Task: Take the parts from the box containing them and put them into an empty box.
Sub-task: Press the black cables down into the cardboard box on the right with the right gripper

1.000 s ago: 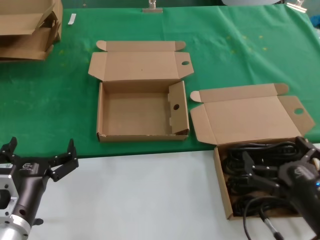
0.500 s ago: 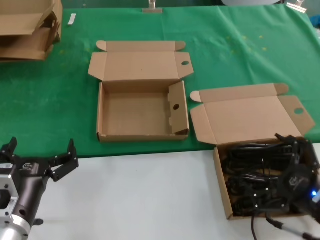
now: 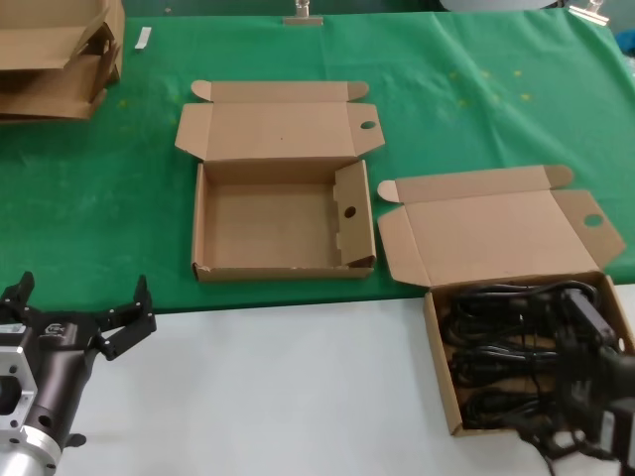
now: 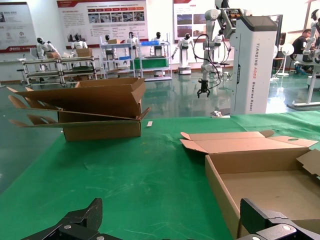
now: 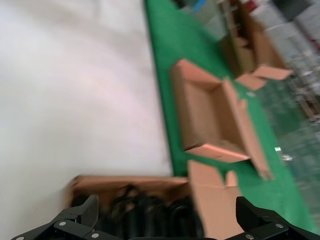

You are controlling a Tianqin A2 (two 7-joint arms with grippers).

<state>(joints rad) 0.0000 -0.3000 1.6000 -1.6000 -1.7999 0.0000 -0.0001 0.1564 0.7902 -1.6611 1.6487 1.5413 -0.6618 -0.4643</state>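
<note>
Two open boxes in front of us, more stacked at the far left of the table, and we're working the one on our right. Our right gripper (image 3: 585,382) hangs over the box containing the cords (image 3: 441,342), which sits on the white surface at the edge of the green cloth (image 3: 99,208), lid folded back and out of the way so we can reach straight down. Our right wrist view shows the fingers (image 5: 75,217) spread wide with nothing between them, the black coils just beyond. So it's an open tool, lined up above the load, not gripping anything.

We count the power cords (image 3: 501,332) as all in that box, bundled side by side and filling most of the floor. Which bundle we're aiming for, we can't say; the arm covers the near corner.

The empty box (image 3: 203,223) waits toward the middle on the cloth, well apart from the full one, its lid laid flat behind and the inner flap (image 3: 349,223) with the round hole standing upright on the side nearest the full box. We judge that flap the thing to clear on the carry across.

Our left gripper (image 3: 74,317) is parked low on our left, fingers splayed, holding nothing. We judge the task barely begun: no cord has been moved over.
</note>
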